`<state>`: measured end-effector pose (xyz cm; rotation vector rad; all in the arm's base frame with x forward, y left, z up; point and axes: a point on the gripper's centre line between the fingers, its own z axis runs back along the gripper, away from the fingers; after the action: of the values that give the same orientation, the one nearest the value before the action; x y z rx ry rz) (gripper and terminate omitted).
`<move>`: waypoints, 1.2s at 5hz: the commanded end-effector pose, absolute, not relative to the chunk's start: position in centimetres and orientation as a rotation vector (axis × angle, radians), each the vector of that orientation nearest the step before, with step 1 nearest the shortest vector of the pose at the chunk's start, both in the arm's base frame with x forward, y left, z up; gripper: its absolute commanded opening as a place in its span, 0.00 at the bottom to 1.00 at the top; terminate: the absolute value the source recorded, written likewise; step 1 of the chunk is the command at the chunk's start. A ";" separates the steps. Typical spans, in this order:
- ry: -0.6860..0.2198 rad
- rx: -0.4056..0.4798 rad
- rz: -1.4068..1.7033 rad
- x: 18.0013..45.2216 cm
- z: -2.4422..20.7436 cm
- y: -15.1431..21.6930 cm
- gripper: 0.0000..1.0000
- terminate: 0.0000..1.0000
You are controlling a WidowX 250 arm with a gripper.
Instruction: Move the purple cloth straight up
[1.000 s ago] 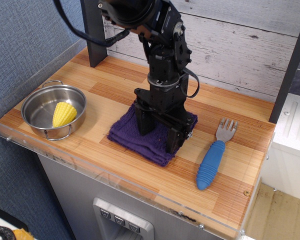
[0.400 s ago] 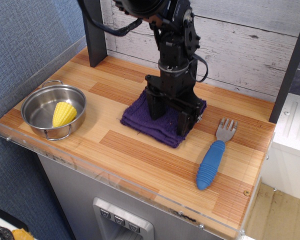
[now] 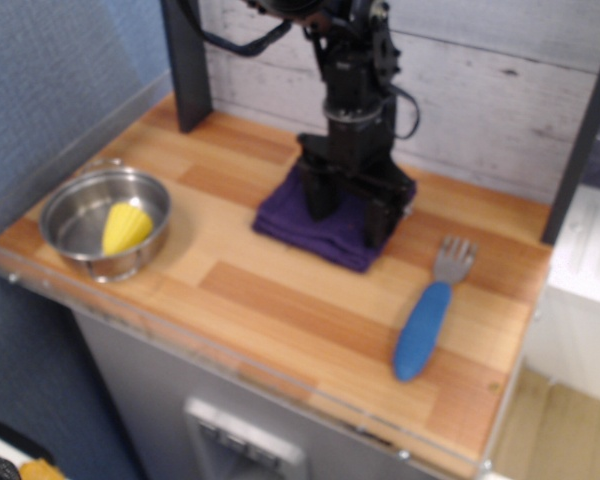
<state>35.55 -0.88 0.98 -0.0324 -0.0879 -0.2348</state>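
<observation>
The purple cloth (image 3: 325, 228) lies folded on the wooden table top (image 3: 280, 300), toward the back middle near the plank wall. My gripper (image 3: 350, 212) points straight down onto the cloth. Its two black fingers (image 3: 318, 195) press into the cloth's top with the cloth flat between them. The cloth's far right part is hidden behind the fingers. The frame is slightly blurred.
A steel pot (image 3: 75, 225) with a yellow corn cob (image 3: 126, 228) in it stands at the front left. A blue-handled fork (image 3: 427, 320) lies at the right. A dark post (image 3: 185, 65) stands at the back left. A clear low rim (image 3: 180, 335) runs along the table's front edge.
My gripper has moved away from the front edge toward the back wall, and the purple cloth has slid with it. The pot, corn and fork have not moved.
</observation>
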 end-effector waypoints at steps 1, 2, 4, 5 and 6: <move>-0.083 -0.063 -0.220 35.6 3.1 -1.0 1.00 0.00; -0.132 -0.072 -0.208 36.1 7.8 -0.8 1.00 0.00; -0.236 -0.064 -0.211 36.1 15.7 0.6 1.00 0.00; -0.248 -0.057 -0.206 34.8 17.9 1.0 1.00 0.00; -0.253 -0.046 -0.187 33.0 19.4 0.9 1.00 0.00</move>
<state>33.18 1.07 17.72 -0.0563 -0.1952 -0.1792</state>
